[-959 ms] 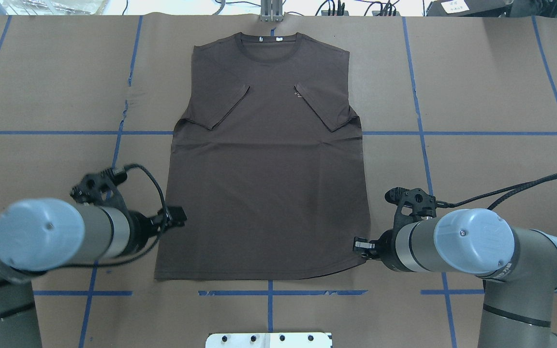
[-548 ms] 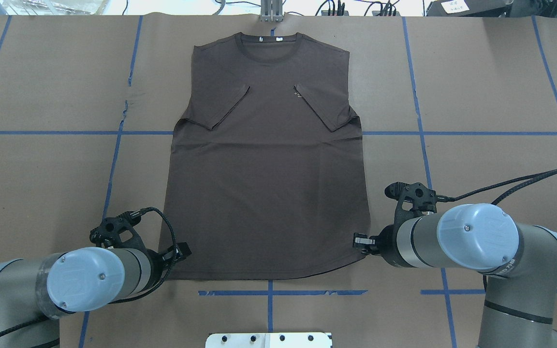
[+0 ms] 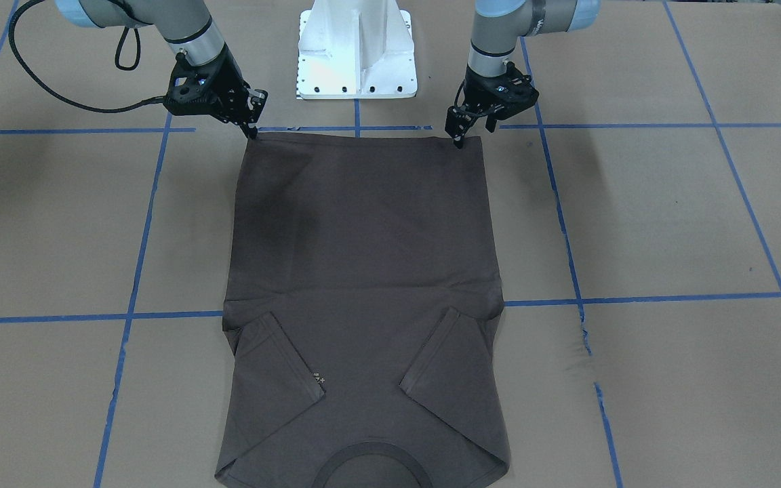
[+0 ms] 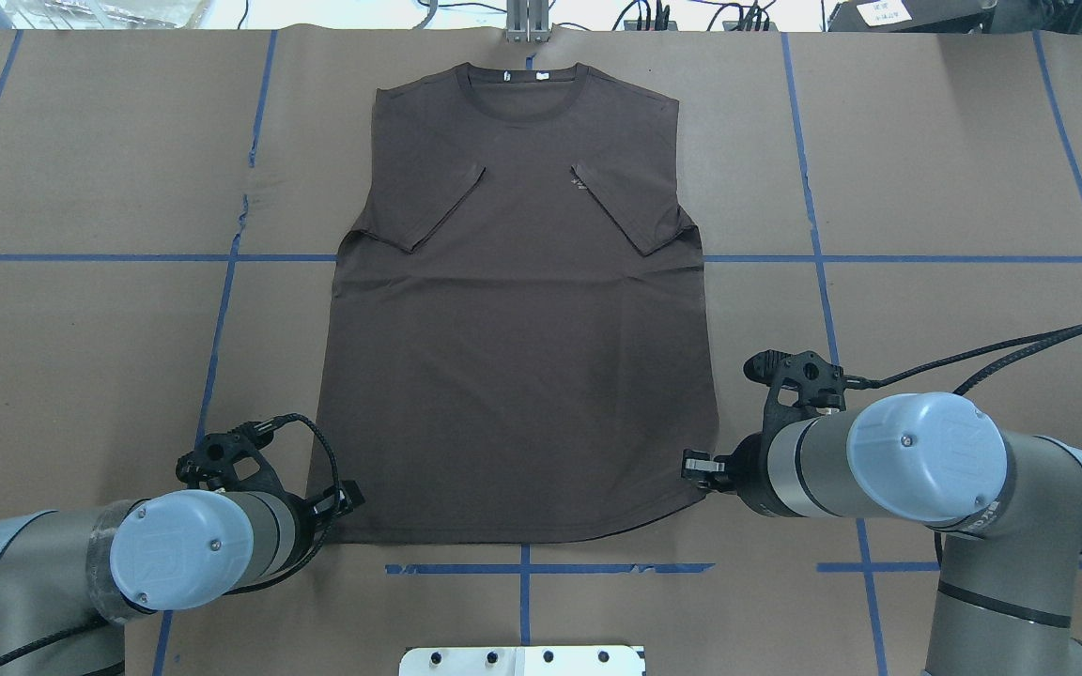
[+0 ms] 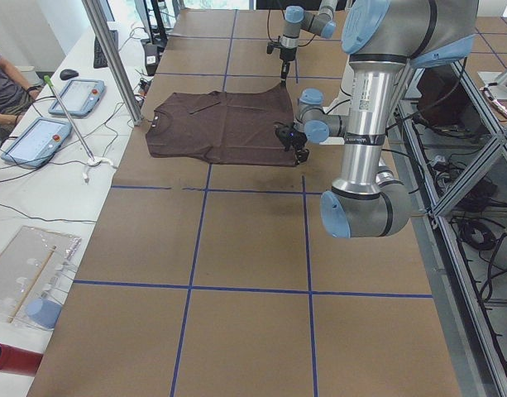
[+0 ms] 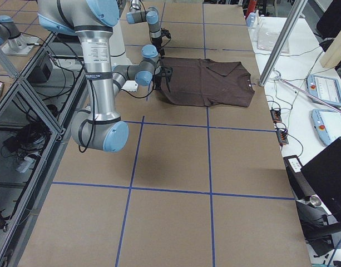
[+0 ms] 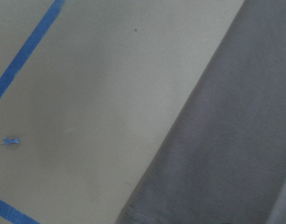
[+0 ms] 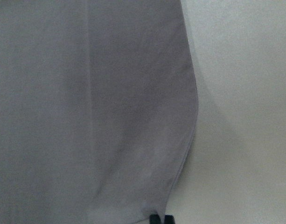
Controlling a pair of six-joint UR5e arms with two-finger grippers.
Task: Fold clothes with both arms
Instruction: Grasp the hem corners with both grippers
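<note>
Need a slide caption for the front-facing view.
Left gripper and right gripper at the two hem corners of a flat T-shirt, sleeves folded in.

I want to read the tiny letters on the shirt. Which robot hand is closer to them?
Right. The right hand is at the shirt's bottom corner on the letters' side; the left hand is at the other bottom corner, farther across.
</note>
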